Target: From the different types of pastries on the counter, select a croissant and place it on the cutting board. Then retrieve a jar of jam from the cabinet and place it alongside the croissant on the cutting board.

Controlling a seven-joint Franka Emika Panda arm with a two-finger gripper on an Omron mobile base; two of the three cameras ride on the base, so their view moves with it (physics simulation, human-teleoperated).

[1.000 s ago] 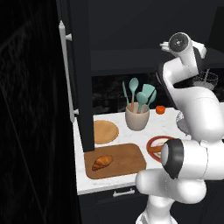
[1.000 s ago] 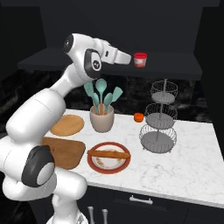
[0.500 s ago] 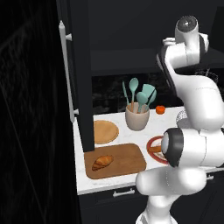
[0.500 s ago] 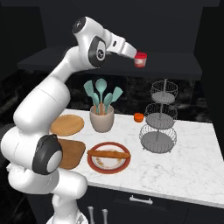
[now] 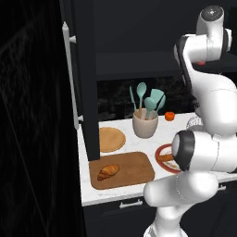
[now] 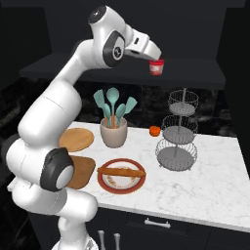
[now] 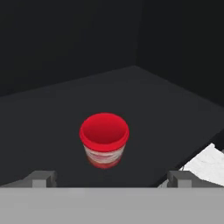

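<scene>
Cabinet door (image 5: pixel 78 83) — black, with a long silver bar handle (image 5: pixel 71 76), is seen standing open at the left of the left base view. Cutting board (image 5: pixel 121 170) — brown wood, is laid on the white marble bench (image 6: pixel 205 180) near its front left edge; the croissant (image 5: pixel 108 171) is seen lying on the board's left half. A round tan plate (image 5: pixel 111 139) is set just behind the board. A beige utensil holder (image 6: pixel 114 132) with teal utensils is placed behind a red-rimmed plate (image 6: pixel 121 181), across which a long brown stick pastry (image 6: pixel 122 172) is laid. A small orange object (image 6: pixel 155 131) and a three-tier wire stand (image 6: pixel 177 141) are found further right. Jar of jam (image 7: pixel 104 139) — red-lidded, is seen upright on the dark cabinet shelf (image 7: pixel 144 105). The gripper (image 7: pixel 111 179) is held wide open just before the jar, nothing grasped.
</scene>
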